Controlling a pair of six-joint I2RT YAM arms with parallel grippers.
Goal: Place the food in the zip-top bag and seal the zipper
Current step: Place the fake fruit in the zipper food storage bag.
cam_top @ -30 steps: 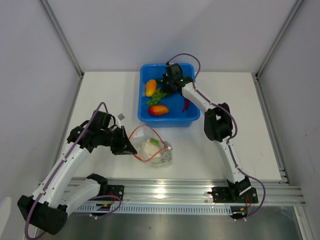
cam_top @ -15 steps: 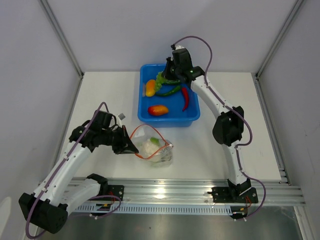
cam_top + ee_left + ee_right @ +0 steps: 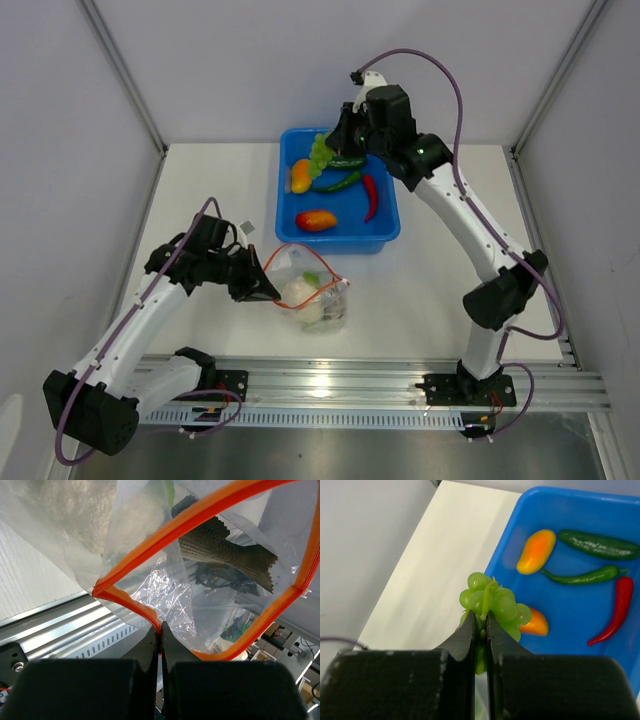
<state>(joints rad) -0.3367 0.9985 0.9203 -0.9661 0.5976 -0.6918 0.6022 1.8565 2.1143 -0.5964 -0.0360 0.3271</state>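
Top view: left pincer [image 3: 270, 293] clamped on the zipper [image 3: 310, 260] of the zip-top bag [image 3: 328, 314], which rests on the tabletop [image 3: 200, 180] near the blue tub [image 3: 385, 235], mouth open, white cauliflower [image 3: 297, 293] inside; right pincer [image 3: 334, 143] above the middle of the tub's far side, gripping green grapes [image 3: 320, 152]. Left wrist: jaws shut on the orange strip, grey fish [image 3: 225, 552] visible through the plastic. Right wrist: jaws pinch the grape stem; orange-yellow pepper [image 3: 536, 551], green chilies [image 3: 597, 544], red chili [image 3: 615, 607], red-orange fruit [image 3: 537, 624] lie in the tub
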